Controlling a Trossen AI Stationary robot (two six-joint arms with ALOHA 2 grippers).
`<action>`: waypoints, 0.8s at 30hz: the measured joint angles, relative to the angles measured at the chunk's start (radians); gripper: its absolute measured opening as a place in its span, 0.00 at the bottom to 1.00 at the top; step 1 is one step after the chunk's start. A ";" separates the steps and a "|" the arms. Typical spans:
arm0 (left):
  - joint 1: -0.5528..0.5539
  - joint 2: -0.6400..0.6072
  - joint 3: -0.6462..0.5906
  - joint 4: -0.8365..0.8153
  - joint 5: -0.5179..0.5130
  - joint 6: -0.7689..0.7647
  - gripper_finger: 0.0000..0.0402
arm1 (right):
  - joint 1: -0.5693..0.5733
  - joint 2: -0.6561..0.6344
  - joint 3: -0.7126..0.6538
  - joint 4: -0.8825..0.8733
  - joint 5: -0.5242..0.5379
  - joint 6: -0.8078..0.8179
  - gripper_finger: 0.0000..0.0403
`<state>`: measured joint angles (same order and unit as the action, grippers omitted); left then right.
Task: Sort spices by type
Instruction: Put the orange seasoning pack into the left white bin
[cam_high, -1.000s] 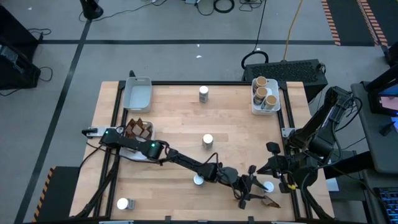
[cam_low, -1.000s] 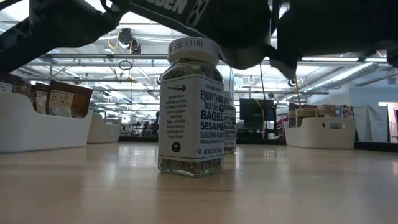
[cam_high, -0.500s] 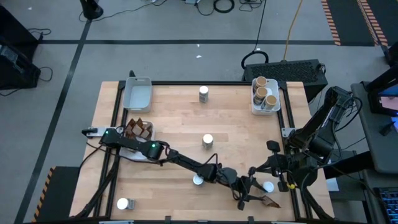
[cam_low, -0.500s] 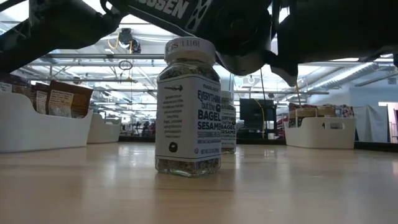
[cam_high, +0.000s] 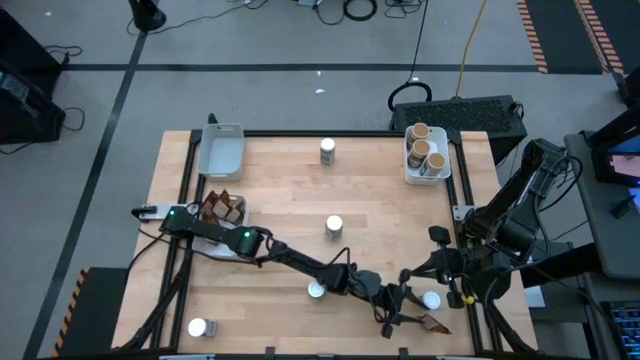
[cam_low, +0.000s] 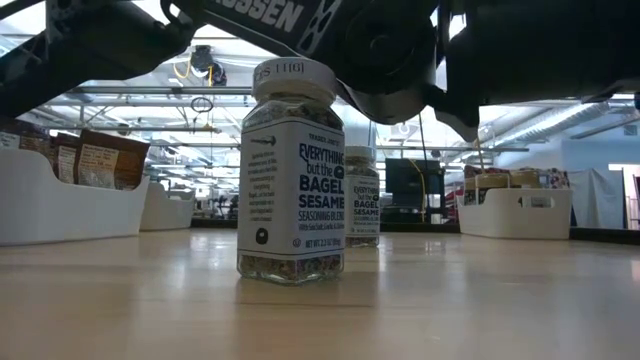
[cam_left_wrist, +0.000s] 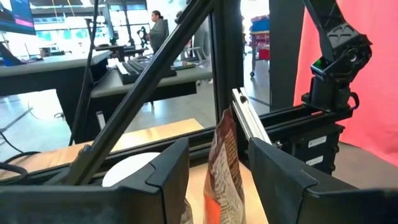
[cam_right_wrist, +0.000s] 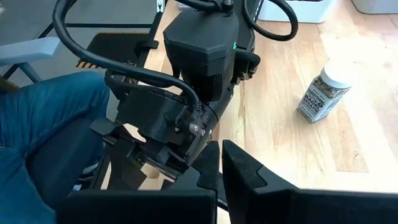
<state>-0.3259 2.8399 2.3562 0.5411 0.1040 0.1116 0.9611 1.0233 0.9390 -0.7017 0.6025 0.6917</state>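
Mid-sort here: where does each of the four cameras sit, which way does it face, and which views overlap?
High: overhead, straight down on the table; both arms show.
Low: table height, level across to a white-lidded jar; arm links overhead.
Left wrist: between the left gripper fingers, which are open around a brown packet.
Right wrist: over the shut right gripper toward the left arm.
Shared: high view and left wrist both show the packet.

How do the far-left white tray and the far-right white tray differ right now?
The far-left white rectangular tray looks empty; the far-right white rectangular tray holds three tan-topped jars. The two are about the same size. Both sit on the wooden table's far corners.
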 joint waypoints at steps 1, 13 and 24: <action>0.001 0.000 0.000 0.000 0.000 0.000 0.43 | 0.000 0.000 0.000 0.000 0.000 0.000 0.00; 0.001 0.000 0.000 -0.005 0.005 -0.001 0.30 | 0.000 0.000 0.000 -0.011 0.000 0.000 0.00; 0.000 0.001 0.000 0.003 -0.021 -0.038 0.21 | 0.000 0.000 0.000 -0.013 0.000 0.000 0.00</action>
<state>-0.3256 2.8407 2.3562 0.5446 0.0831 0.0736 0.9611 1.0233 0.9390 -0.7147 0.6025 0.6914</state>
